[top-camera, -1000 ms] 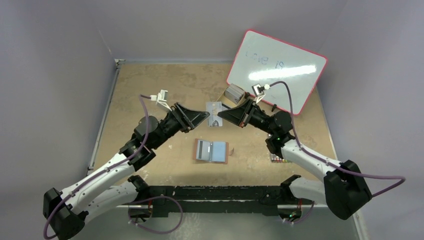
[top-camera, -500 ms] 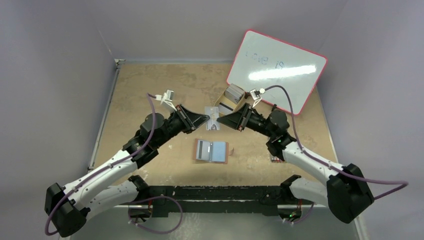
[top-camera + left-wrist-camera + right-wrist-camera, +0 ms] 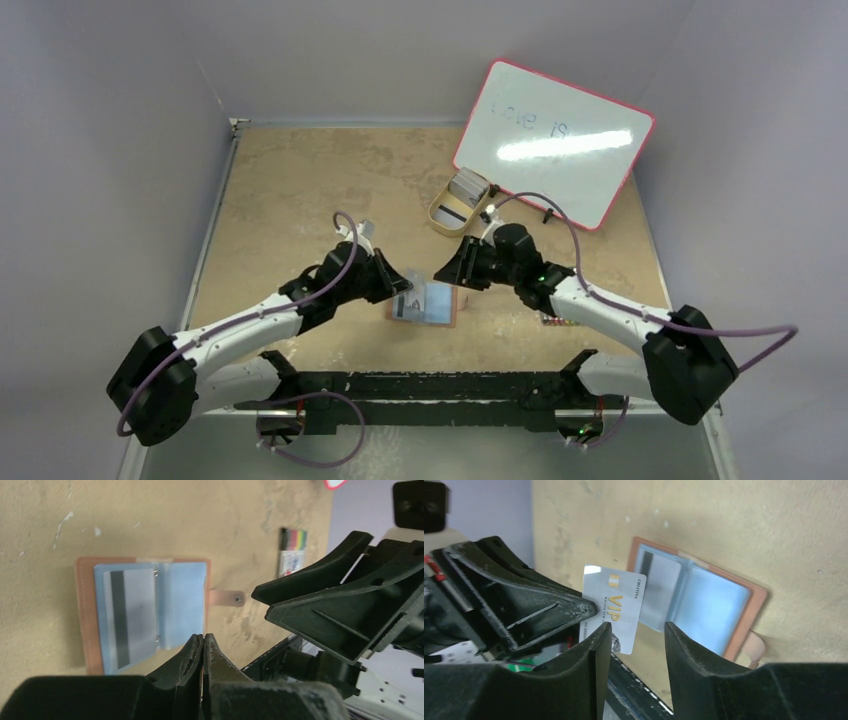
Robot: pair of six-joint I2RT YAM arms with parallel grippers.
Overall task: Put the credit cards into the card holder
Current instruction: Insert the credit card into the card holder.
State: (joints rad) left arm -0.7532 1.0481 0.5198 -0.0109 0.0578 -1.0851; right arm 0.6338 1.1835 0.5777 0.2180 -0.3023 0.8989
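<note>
Left claw (image 3: 203,641) pinches a credit card (image 3: 616,605) over the open card holder (image 3: 182,600); right claw (image 3: 636,628) gapes wide, empty

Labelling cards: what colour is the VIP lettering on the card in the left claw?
Gold on a silver-white card; right wrist view shows it best.

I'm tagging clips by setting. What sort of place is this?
Probably a robotics lab test cell, not a home or shop: two robot arms mounted at the edge of a tan table, plain grey walls boxing it in, and a whiteboard propped at the back.
</note>
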